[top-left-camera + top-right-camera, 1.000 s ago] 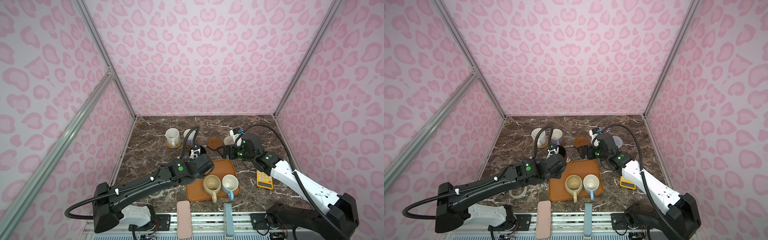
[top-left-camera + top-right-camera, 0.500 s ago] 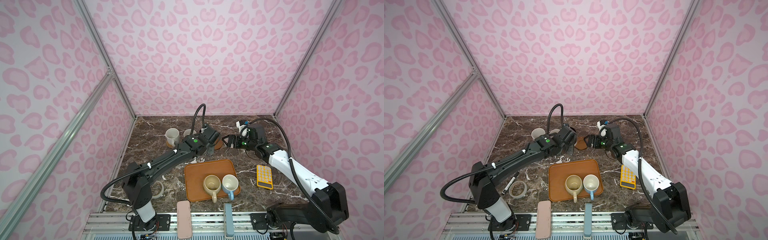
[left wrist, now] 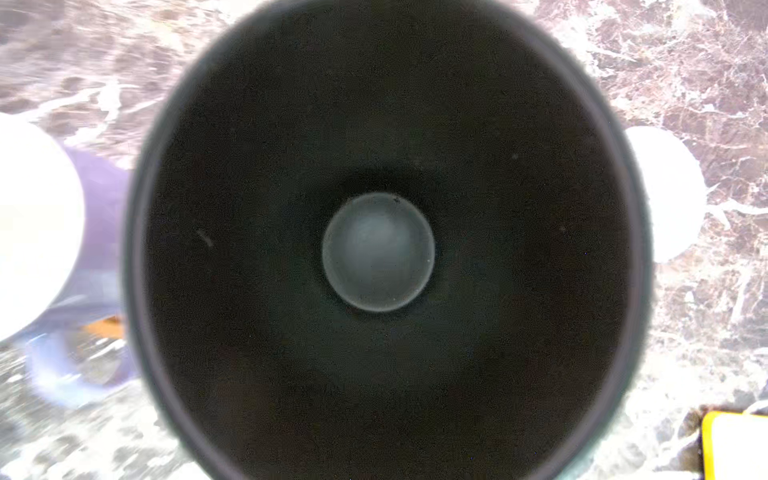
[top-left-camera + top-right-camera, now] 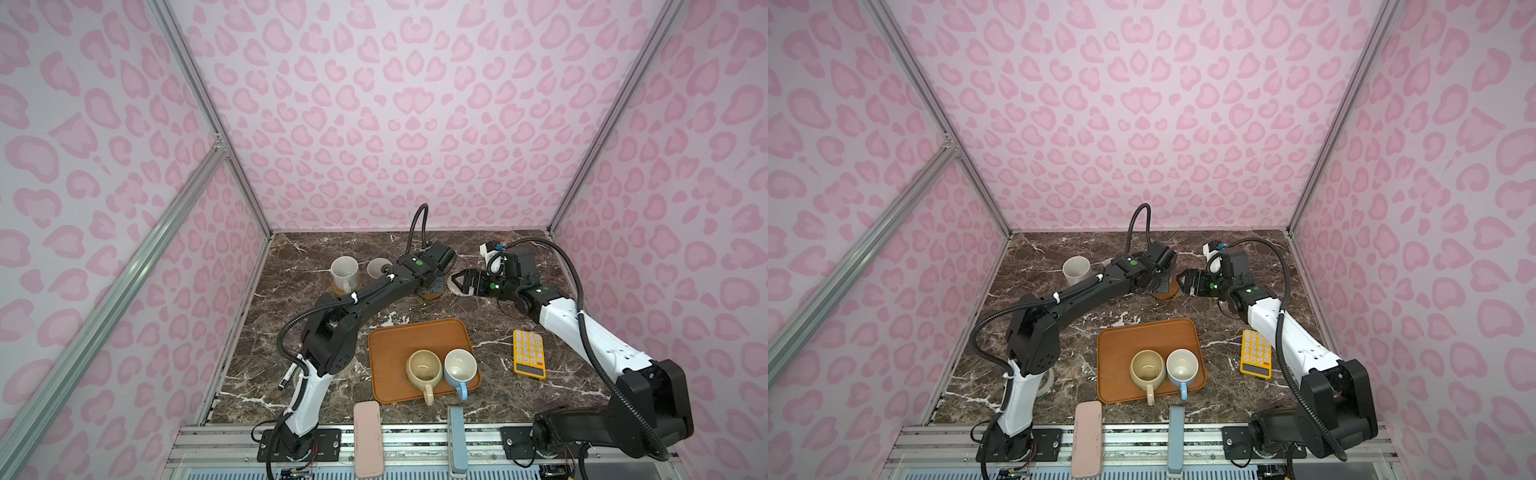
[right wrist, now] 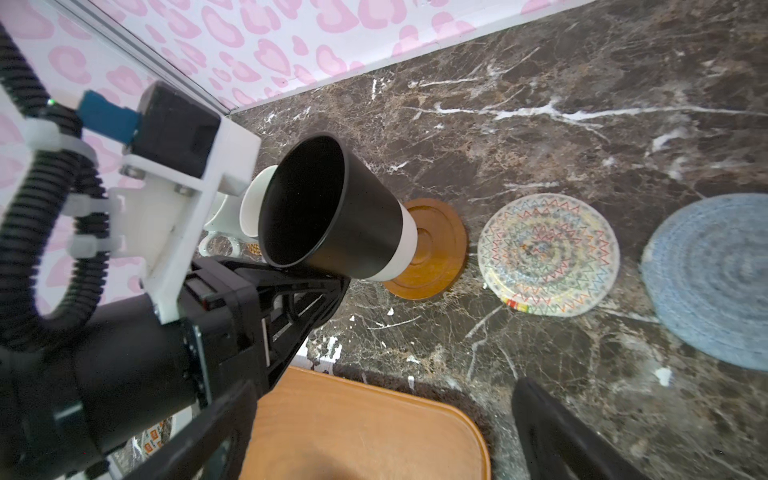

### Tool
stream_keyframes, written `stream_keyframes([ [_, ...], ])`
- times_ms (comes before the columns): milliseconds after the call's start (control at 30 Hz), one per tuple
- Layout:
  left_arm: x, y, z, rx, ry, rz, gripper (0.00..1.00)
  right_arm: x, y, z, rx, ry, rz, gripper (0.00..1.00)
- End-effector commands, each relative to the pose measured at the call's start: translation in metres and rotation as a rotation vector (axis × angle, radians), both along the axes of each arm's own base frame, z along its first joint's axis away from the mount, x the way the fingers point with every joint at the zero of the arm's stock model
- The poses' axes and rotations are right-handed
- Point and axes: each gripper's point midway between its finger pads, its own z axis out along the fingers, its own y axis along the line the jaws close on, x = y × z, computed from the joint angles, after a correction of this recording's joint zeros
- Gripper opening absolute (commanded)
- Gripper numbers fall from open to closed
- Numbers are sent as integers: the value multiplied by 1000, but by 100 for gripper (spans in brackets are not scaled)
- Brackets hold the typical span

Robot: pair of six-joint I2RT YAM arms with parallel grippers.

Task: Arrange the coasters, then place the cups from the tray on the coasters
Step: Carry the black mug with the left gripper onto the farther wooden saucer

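Mostly black cup (image 5: 340, 224), white base band, tapered; over brown wooden coaster (image 5: 440, 257).

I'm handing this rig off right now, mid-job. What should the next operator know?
Left gripper: shut on the black cup, its base at the brown wooden coaster, not released.
Right gripper: open, empty, near the patterned woven coaster.
Done: speckled white cup on the rattan coaster, lavender cup beside it.
Left: cream-yellow cup and light blue cup wait on the tray; the patterned woven coaster and the grey-blue coaster are bare.
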Motion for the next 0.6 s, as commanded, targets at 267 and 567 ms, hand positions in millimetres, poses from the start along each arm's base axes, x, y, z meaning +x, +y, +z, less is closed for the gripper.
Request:
stream_keyframes([
  [267,18,-6,-22,28,-5,54,3,1,-16,-13,18,11,-39,98],
  [567,21,-6,-31,42,-3,60,3,-1,-16,-17,27,23,-43,98],
])
